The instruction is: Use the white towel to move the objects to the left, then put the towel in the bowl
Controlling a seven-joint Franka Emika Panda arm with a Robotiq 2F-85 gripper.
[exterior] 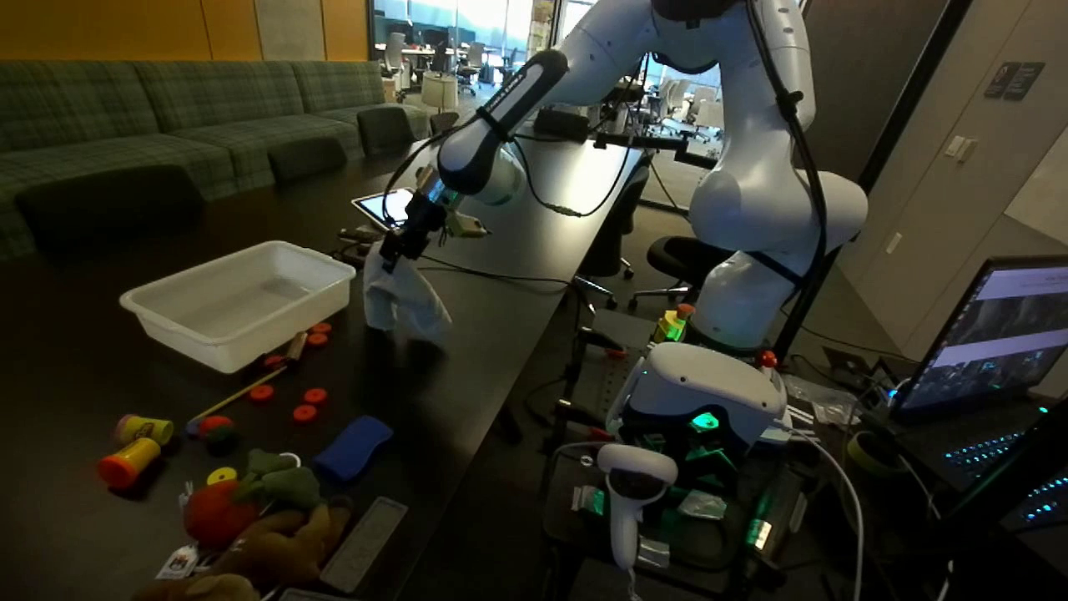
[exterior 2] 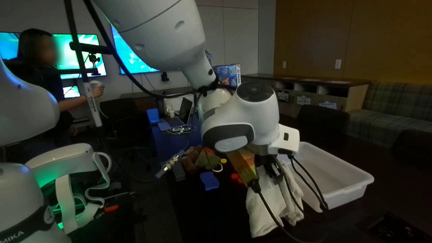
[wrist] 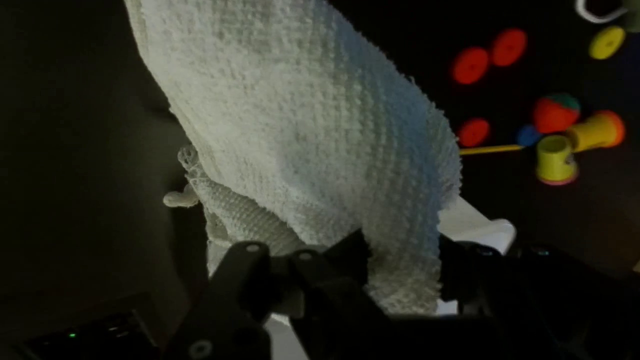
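My gripper (exterior: 394, 255) is shut on the white towel (exterior: 405, 296), pinching a folded part in the wrist view (wrist: 404, 255). The towel hangs down over the dark table; I cannot tell whether its lower edge touches. In an exterior view it hangs beside the white tub (exterior 2: 344, 194), the only bowl-like container. The tub (exterior: 292, 324) looks empty. Several red discs (exterior: 261, 392), a yellow stick (exterior: 242, 392), a red strawberry-like toy (exterior: 217, 430) and yellow cups (exterior: 143, 430) lie past the towel. A blue curved block (exterior: 353, 448) lies near the table edge. The towel covers much of the wrist view.
Plush toys (exterior: 284, 542), a yellow disc (exterior: 222, 476) and a grey block (exterior: 365, 542) lie at the table's near end. A tablet (exterior: 385, 207) and cables lie behind the gripper. The table (exterior: 492, 321) edge runs along the robot's side. A person (exterior 2: 40, 67) stands behind.
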